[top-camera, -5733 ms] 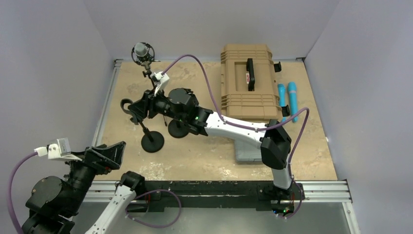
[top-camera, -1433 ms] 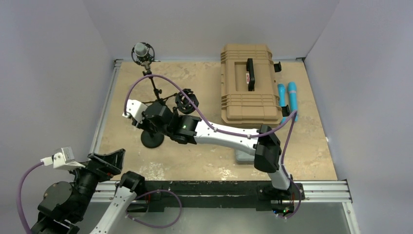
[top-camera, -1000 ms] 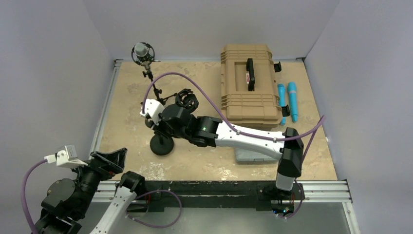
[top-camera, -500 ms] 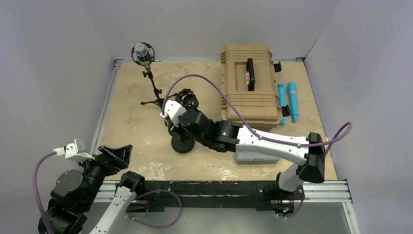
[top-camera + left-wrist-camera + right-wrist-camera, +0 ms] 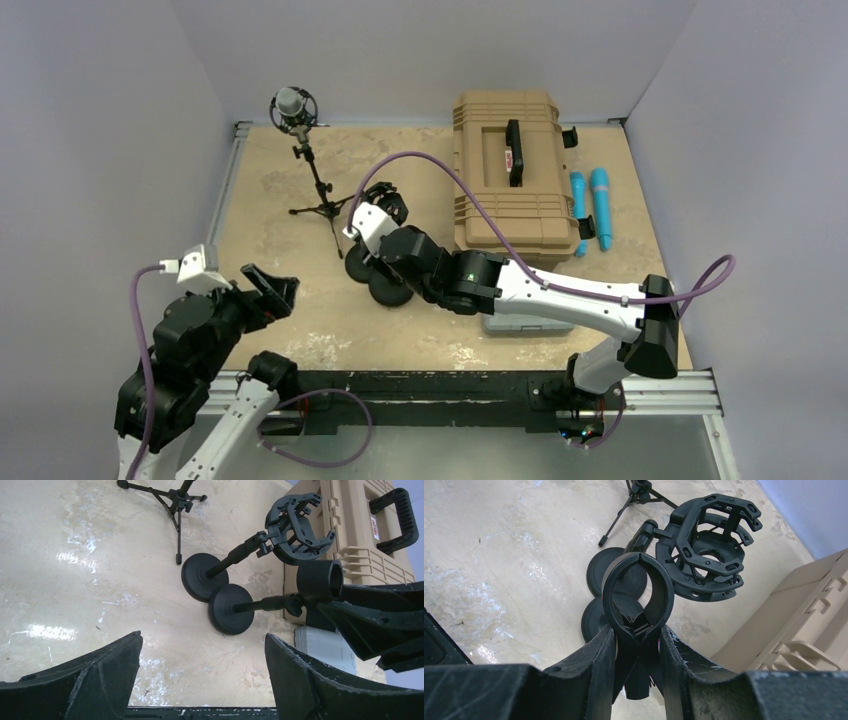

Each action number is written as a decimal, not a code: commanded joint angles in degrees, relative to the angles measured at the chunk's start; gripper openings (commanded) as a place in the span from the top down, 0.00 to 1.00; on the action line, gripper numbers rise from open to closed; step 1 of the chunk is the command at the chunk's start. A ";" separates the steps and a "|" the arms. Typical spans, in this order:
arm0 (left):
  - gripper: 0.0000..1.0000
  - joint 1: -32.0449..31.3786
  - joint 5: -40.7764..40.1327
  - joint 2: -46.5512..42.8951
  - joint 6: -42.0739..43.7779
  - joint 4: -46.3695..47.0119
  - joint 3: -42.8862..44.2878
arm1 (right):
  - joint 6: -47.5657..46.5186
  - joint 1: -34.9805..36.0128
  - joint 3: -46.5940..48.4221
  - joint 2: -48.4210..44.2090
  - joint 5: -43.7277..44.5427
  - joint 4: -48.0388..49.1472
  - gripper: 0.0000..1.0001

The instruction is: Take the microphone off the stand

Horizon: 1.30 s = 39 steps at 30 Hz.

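Observation:
A grey microphone (image 5: 293,104) sits in a shock mount on top of a black tripod stand (image 5: 322,207) at the far left of the table. My right gripper (image 5: 380,250) is shut on the empty spring clip (image 5: 638,592) of a round-base stand (image 5: 391,290); in the right wrist view my gripper (image 5: 638,632) pinches the clip's handles. Beside it stands a second round-base stand (image 5: 358,263) with an empty shock mount (image 5: 709,550). My left gripper (image 5: 270,290) is open and empty near the table's front left, and the left wrist view (image 5: 202,645) shows only bare table between its jaws.
A tan hard case (image 5: 512,170) lies at the back right, with two blue microphones (image 5: 592,205) beside it. A grey block (image 5: 515,316) lies under my right arm. Side walls close in the table on the left and right.
My right gripper has dragged the clip stand from the left to the right, next to the shock-mount stand. My left arm has come down and swung right, over the table's front edge.

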 commanded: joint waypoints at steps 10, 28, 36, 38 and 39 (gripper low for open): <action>0.00 -0.04 -2.25 28.33 4.29 18.72 12.18 | 7.56 -0.24 0.48 -1.63 -3.60 6.94 0.26; 0.03 20.23 19.39 55.25 10.55 41.35 17.77 | 8.56 -1.79 -7.19 -17.45 -8.31 11.39 0.11; 0.13 26.27 36.35 63.13 10.26 46.17 19.77 | 10.45 -2.39 -6.60 -18.43 -10.93 11.80 0.11; 0.17 27.34 38.30 64.59 10.15 47.02 19.67 | 10.98 -2.40 -6.22 -18.00 -11.21 11.88 0.11; 0.19 27.65 38.76 65.19 10.05 47.29 19.54 | 11.37 -2.39 -5.94 -17.68 -11.40 11.91 0.11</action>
